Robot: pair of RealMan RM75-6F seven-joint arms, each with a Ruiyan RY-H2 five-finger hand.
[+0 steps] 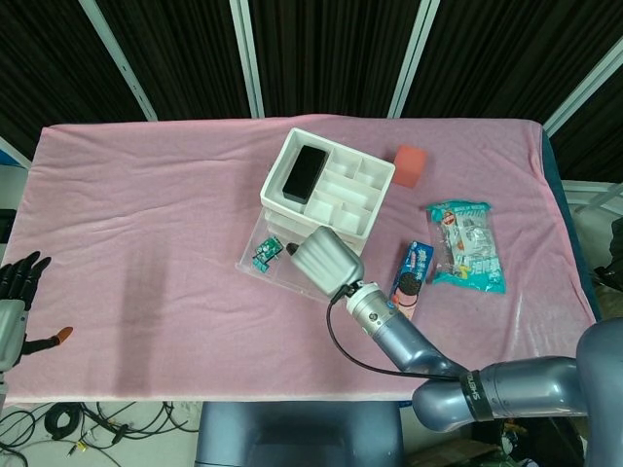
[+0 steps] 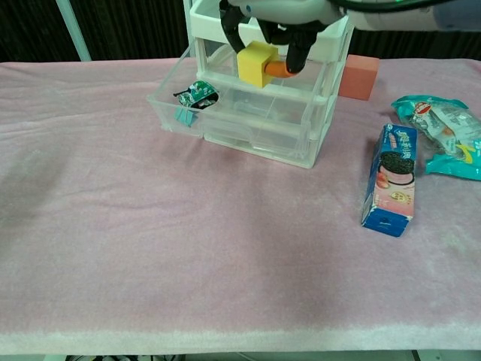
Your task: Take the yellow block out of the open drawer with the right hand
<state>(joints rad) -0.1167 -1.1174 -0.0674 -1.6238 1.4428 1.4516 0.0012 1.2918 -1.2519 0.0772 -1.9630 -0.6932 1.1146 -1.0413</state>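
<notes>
In the chest view the yellow block [image 2: 255, 64] hangs above the open clear drawer [image 2: 248, 120], pinched between the dark fingers and orange-tipped thumb of my right hand [image 2: 274, 30]. The head view shows only the grey back of that right hand [image 1: 325, 259] over the drawer [image 1: 268, 255], with the block hidden beneath it. My left hand [image 1: 15, 302] sits at the far left edge, over the pink cloth, fingers spread and holding nothing.
A white organiser tray [image 1: 341, 190] with a black box [image 1: 303, 173] tops the drawer unit. A green packet [image 2: 197, 94] lies in the drawer's left part. An Oreo box [image 2: 394, 179], a teal snack bag [image 2: 443, 135] and a red block [image 2: 358, 76] lie to the right.
</notes>
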